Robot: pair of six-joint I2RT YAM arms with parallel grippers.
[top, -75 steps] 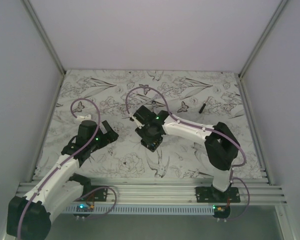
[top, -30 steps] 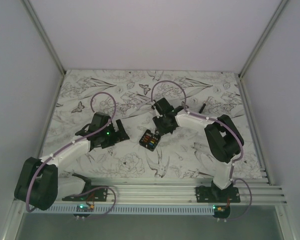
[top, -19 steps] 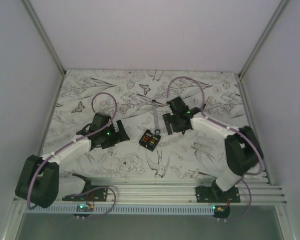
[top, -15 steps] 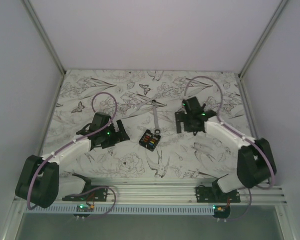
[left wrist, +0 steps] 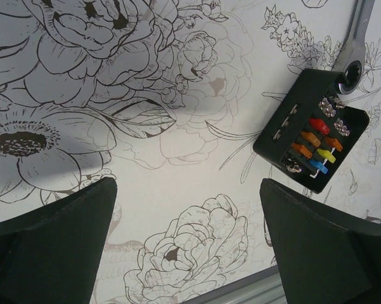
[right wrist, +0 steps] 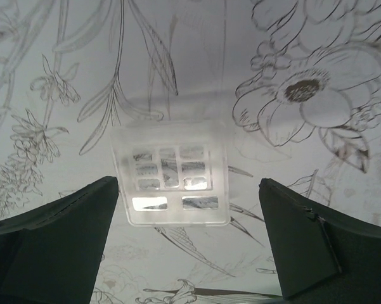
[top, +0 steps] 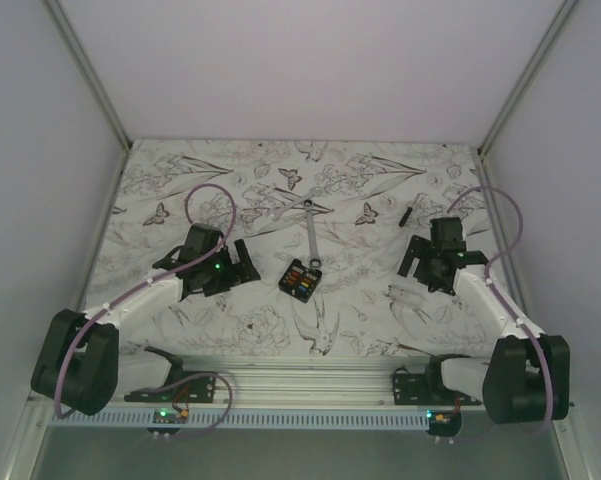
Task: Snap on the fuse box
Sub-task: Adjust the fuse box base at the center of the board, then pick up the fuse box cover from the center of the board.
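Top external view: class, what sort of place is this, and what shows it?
Probably a robot test cell: plain white enclosure walls, white jointed robot arms bolted to an aluminium rail, and a small black plastic fuse box as workpiece.

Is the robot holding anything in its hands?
No, nothing. The left gripper is open near the fuse box, and the right gripper is open above the clear cover.

Black fuse box (left wrist: 290,130) with red, orange, yellow fuses (left wrist: 317,125); floral table (left wrist: 177,82).

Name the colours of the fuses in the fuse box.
Red, orange, yellow and blue; the left wrist view shows the fuse box best.
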